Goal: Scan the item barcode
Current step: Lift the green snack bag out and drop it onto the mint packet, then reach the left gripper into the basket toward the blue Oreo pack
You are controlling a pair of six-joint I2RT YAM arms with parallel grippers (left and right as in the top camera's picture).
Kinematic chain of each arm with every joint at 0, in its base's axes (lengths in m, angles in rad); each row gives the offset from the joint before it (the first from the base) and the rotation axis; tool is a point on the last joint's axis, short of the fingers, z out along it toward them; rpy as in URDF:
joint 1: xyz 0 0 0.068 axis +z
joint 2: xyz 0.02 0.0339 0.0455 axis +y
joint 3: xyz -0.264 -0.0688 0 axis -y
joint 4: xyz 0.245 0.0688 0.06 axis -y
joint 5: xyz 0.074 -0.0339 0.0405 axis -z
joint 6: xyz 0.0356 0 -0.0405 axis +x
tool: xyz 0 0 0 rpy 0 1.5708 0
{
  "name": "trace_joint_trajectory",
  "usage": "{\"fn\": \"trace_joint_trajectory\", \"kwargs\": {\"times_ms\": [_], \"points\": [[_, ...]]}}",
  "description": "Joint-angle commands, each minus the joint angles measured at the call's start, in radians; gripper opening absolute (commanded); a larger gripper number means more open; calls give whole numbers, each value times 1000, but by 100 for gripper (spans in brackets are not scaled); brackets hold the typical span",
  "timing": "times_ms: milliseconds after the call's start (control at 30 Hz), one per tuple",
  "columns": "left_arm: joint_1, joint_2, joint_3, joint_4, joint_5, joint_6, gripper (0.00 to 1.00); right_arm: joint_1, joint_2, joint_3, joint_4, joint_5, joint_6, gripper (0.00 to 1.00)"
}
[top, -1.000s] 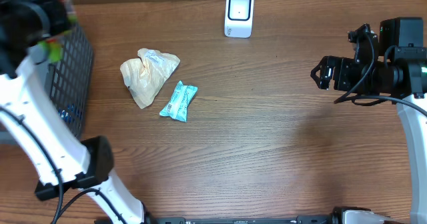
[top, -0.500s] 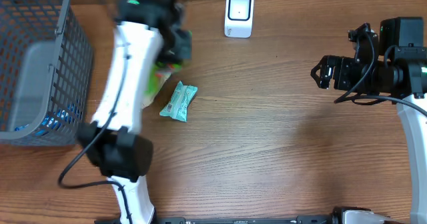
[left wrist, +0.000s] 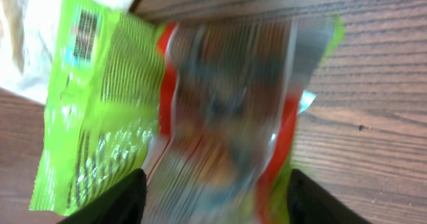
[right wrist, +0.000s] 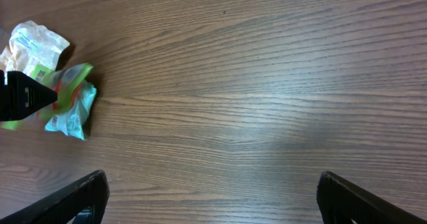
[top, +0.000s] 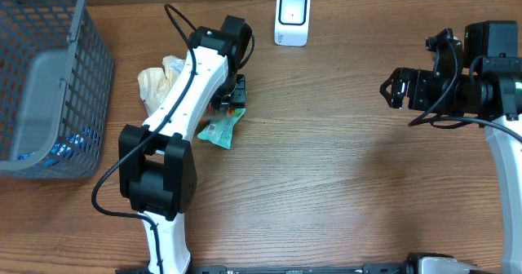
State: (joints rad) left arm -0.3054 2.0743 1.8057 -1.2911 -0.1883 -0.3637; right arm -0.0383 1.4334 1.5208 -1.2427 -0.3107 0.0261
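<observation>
- Left gripper (left wrist: 217, 179): fingers apart, with the green snack packet (left wrist: 100, 117) between them and blurred. I judge it loose, not clamped.
- Right gripper (right wrist: 212, 181): fingers wide apart, nothing in them, parked by the right edge of the table (top: 342, 184).
- Task item: the green packet is toward the far-left of the table, partly over a teal packet (top: 216, 134) and beside a cream crumpled bag (top: 155, 86). The scanner (top: 292, 17) stands mid far edge, well apart.
- Risk: I read the scan as not done. If the packet flops with its barcode (left wrist: 83, 27) face down, the scanner can't read it.
- Risk: the packets overlap, so my regrasp could pinch the teal one too. The glossy film may also slip.
- Counts: one green packet, one teal packet, one cream bag, one scanner, one basket (top: 81, 78) at the far-left corner, two grippers.
</observation>
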Motion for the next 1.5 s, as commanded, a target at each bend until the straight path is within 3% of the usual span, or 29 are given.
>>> {"fn": "trace_joint_trajectory", "kwargs": {"times_ms": [0, 300, 433, 533, 733, 833, 1000, 1100, 1167, 1467], "points": [[4, -25, 87, -37, 0, 15, 61, 6, -6, 21, 3, -6, 3, 100], [35, -25, 709, -275, -6, 73, 69, 6, -6, 21, 3, -6, 3, 100], [135, -25, 1013, -396, -37, 80, 72, 6, -6, 21, -1, -6, 3, 100], [251, -55, 1101, -399, 19, 119, 70, 6, -6, 21, -2, -6, 3, 100], [589, -215, 1019, -399, 161, 117, 61, 6, -6, 21, -15, -6, 3, 100], [741, -301, 883, -399, 130, 113, 62, 6, -6, 21, -16, -6, 3, 100], [977, -343, 679, -372, 79, -3, 67, 6, -6, 21, -15, -6, 3, 100], [1061, -316, 570, -293, 124, -46, 68, 6, -6, 21, -15, -6, 3, 100], [1089, -291, 496, -221, 166, -65, 73, 6, -6, 21, -15, -6, 3, 100], [1087, -143, 356, -26, 249, -132, 74, 6, -6, 21, -40, -6, 0, 100]]}}
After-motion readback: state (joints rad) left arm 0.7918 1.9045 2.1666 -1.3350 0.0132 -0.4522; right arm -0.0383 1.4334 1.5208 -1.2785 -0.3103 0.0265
